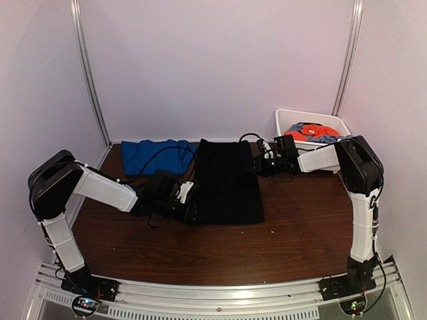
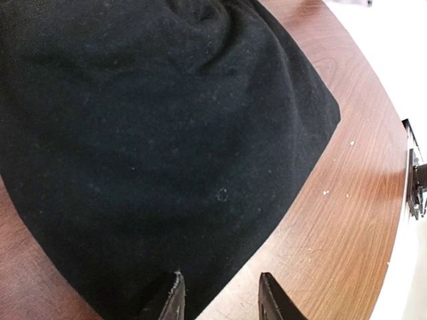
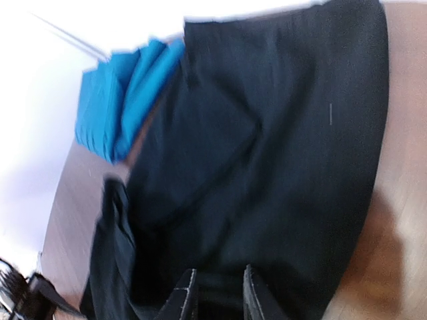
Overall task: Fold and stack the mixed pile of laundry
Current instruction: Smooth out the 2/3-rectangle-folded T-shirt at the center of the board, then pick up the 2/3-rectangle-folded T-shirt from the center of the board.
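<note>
The black garment (image 1: 227,180) lies spread flat in the middle of the table. My left gripper (image 1: 191,203) is at its near left corner. In the left wrist view the gripper (image 2: 220,300) is open, its jaws straddling the edge of the black cloth (image 2: 153,133). My right gripper (image 1: 259,165) is at the garment's far right edge. In the blurred right wrist view it (image 3: 217,297) hovers narrowly open over the black cloth (image 3: 280,160). The royal-blue garment (image 1: 157,157) lies folded at the back left, also in the right wrist view (image 3: 117,107). The orange-red garment (image 1: 313,131) and the speckled one (image 1: 327,139) lie in the tub.
A white plastic tub (image 1: 283,120) stands at the back right corner against the wall. White walls enclose the table on three sides. Bare brown wood (image 1: 300,227) lies to the right of and in front of the black garment. Cables run over the back of the black garment.
</note>
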Controlling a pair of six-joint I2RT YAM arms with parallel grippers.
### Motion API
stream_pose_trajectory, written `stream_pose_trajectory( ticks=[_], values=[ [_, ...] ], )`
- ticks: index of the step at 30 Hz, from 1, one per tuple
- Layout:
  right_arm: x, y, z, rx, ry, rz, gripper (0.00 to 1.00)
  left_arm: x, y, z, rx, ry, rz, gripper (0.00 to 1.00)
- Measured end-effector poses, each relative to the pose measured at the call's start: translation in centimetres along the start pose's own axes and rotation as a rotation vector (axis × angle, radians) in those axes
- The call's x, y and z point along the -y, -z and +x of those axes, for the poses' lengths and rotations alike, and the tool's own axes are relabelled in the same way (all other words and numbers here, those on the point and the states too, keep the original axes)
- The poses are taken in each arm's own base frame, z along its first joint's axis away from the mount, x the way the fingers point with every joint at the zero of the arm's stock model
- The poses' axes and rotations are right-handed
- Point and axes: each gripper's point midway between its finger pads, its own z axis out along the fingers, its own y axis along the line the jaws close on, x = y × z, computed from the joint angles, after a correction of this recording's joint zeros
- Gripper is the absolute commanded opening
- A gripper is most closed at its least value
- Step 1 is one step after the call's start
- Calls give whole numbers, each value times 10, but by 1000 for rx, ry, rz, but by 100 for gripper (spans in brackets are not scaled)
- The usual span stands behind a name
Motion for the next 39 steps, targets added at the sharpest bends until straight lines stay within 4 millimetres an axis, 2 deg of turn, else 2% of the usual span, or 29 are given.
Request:
stream_pose_trajectory(
  ticks=[4,5,7,9,12,14,18,21,25,29,33,35,38,39],
  values=[
    [-19,6,-60,112,79,-15,29,-7,1,2,4,17,-22,41],
    [-24,8,-70,132,98,-20,32,-9,1,3,3,24,-29,42],
    [-28,12,-75,141,112,-20,36,-17,5,7,3,44,-57,44],
    [-25,21,-55,107,100,0,40,-23,14,12,1,63,-90,45],
    [-23,49,-3,25,51,28,43,-22,31,16,9,74,-115,45],
    [-30,74,31,-22,25,34,44,-20,37,17,18,82,-113,45],
    [-46,103,73,-62,13,22,45,-24,37,34,-13,119,-118,44],
    [-41,106,106,-116,-22,28,45,-27,33,42,-34,143,-118,44],
    [-23,104,152,-208,-102,58,47,-25,26,37,-14,151,-87,42],
    [-21,99,172,-246,-129,50,47,-23,19,32,8,150,-57,37],
    [-25,93,172,-237,-120,25,40,-22,14,29,18,148,-45,28],
    [-26,89,173,-235,-126,9,32,-23,11,27,18,148,-41,20],
    [-29,84,175,-233,-134,-14,5,-23,8,27,16,150,-40,1],
    [-28,83,178,-239,-146,-14,0,-24,7,28,12,150,-39,0]
  ],
)
